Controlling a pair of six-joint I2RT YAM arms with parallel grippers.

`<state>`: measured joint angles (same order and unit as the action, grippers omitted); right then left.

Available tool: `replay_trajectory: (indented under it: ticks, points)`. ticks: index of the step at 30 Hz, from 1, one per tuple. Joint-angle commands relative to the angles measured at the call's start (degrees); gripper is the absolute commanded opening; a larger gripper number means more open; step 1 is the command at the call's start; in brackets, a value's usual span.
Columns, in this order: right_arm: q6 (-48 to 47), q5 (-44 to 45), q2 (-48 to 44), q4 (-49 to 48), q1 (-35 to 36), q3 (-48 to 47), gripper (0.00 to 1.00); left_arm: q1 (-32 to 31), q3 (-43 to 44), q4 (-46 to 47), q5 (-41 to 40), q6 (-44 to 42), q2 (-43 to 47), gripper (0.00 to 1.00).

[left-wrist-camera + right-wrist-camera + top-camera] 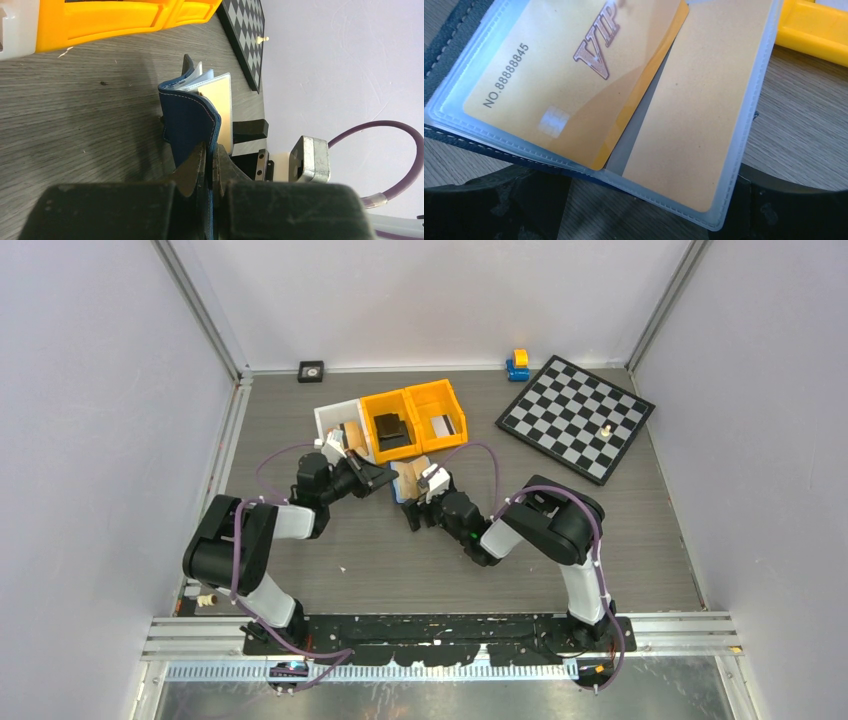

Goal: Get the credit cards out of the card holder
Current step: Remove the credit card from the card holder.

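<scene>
The card holder (187, 125) was lifted on edge just above the table (400, 560), near the middle of it and just in front of the orange bins (415, 415). Its navy cover was folded open, with clear plastic sleeves fanning out from the inside. In the right wrist view, one sleeve held a gold card (569, 75) printed with "VIP", a chip and the number 88888845. Its right-hand end stuck out past the sleeve's edge. Beside it, a plain tan card (704, 105) sat fully inside a second sleeve.

The left pincer (209, 155) was clamped on the card holder, with the navy cover pinched between its two black fingers. The right pincer (644, 205) faced the open sleeves from close by, its jaws spread wide apart, one on each side of the sleeves. Whether they touched the plastic could not be told.

A white bin (335, 420) stood against the left side of the orange bins. A chessboard (577, 415) lay well to their right with one small pale piece on it.
</scene>
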<state>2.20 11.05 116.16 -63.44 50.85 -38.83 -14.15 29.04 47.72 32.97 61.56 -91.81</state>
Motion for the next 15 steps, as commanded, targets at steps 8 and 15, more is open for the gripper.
replay_trajectory:
  ticks: [8, 15]
  points:
    - [-0.3, -4.1, 1.3, -0.5, 1.7, -1.2, 0.89, -0.5, -0.7, 0.5, 4.7, 1.2, -0.7, 0.00]
    - [-0.8, -4.2, 1.9, 0.0, 1.9, -1.7, 0.89, -0.5, -0.7, 1.4, 5.1, 1.8, -1.2, 0.00]
